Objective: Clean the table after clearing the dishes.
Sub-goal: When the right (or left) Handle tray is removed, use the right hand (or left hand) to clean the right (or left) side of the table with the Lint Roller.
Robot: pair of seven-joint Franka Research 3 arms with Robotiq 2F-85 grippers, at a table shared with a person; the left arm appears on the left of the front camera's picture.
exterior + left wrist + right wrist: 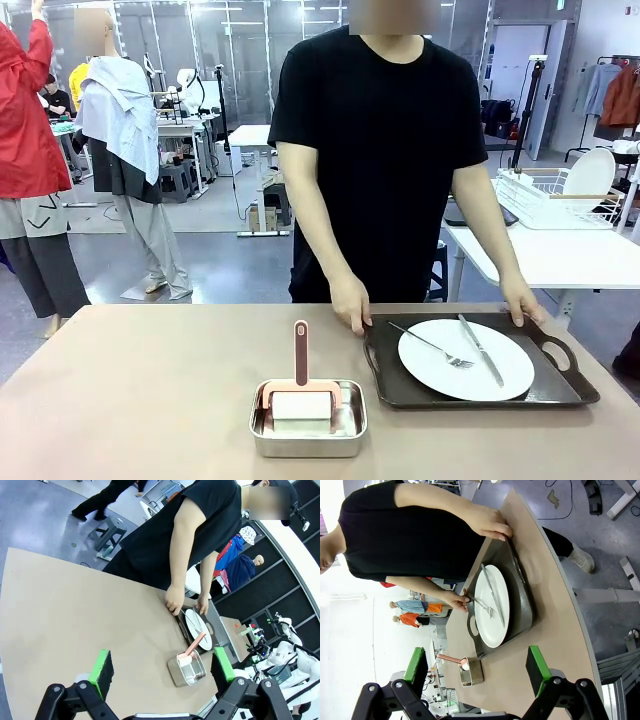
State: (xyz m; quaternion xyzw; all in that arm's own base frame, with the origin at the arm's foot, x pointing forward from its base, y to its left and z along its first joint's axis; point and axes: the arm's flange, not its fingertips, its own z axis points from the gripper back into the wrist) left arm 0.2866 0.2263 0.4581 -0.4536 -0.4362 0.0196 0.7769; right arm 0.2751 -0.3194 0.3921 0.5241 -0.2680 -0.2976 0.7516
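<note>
Your left gripper [163, 664] hangs well above the table [150, 390] with its green pads spread wide and nothing between them. In its wrist view the arm's links cross the bottom edge and cover the nearest strip of the top.

In the front view, the left half of the beige-brown top is bare. At 6 o'clock from the table's centre sits a small square steel pan [308, 432]. In it lies a cleaning tool [301, 385] whose pink handle points to 12 o'clock, at the person. The pan wall hides the lower part of its white block head.

At 3 o'clock from the pan, just beside it, is the dark brown tray [560, 388], its long axis running 9 to 3 o'clock. It carries a round white plate [440, 375]. On the plate, the fork [432, 346] lies with its tines toward 4 o'clock. The knife [482, 351] runs from 11 to 5 o'clock.

One hand [351, 302] of the person covers the tray's far-left corner. The other hand [523, 298] grips the far-right corner.

Your right gripper [476, 662] is likewise released, jaws wide and empty, high over the tray's end of the table. From there the plate's rim hides part of the tray floor.
</note>
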